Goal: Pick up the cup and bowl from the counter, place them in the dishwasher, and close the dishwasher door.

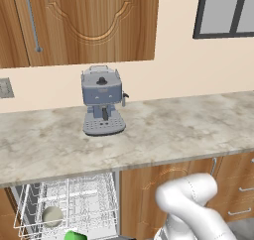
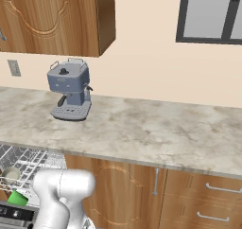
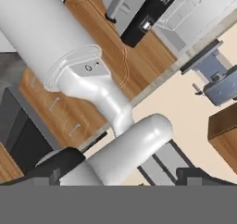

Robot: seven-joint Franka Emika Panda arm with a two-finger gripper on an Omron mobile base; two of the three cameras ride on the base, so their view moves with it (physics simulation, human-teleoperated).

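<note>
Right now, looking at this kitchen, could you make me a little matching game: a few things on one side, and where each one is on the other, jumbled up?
Things:
1. coffee machine
2. bowl
3. cup
4. window

Places:
A. in the wire rack, at its near edge, in front of the other dish
B. on the wall above the counter
C. standing on the counter
D. in the dishwasher rack, further in, under the counter's edge

Pairs: 1-C, 2-D, 3-A, 4-B
</note>
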